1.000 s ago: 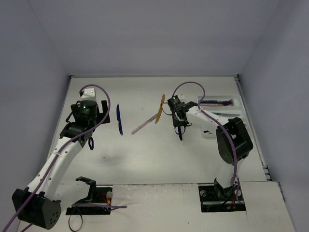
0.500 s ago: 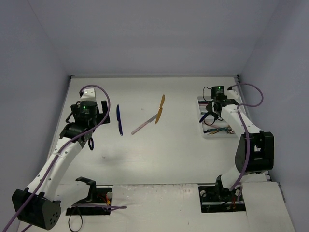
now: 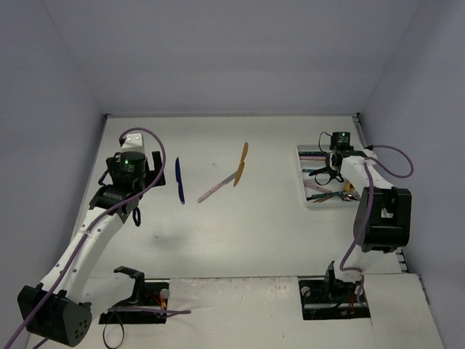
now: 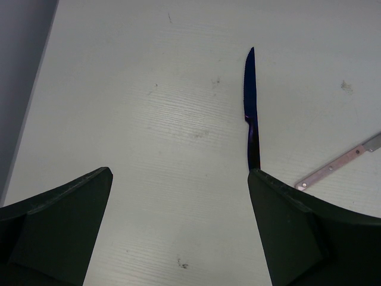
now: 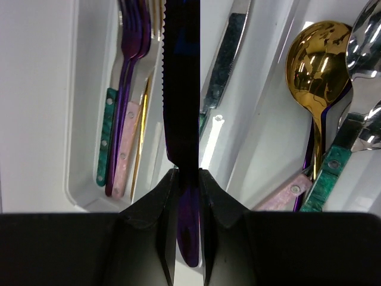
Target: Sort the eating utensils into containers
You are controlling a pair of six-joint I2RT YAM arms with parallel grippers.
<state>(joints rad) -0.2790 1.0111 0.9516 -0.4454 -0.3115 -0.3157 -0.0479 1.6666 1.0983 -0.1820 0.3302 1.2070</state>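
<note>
By the right edge of the tabletop (image 3: 240,233) sits the tray (image 3: 301,166), and above it the right gripper (image 5: 181,179), jaws pinching a dark knife (image 5: 181,89), holds the blade parallel to the compartments, over the wall between the forks (image 5: 126,71) and the middle slot.

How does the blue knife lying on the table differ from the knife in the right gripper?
The blue knife lies flat on the table, untouched, near the open left gripper; the held knife is clamped near its handle in the right gripper. The blue knife is far from the white tray; the held knife hangs over the tray, blade along its compartments. Both are slim, dark knives.
</note>
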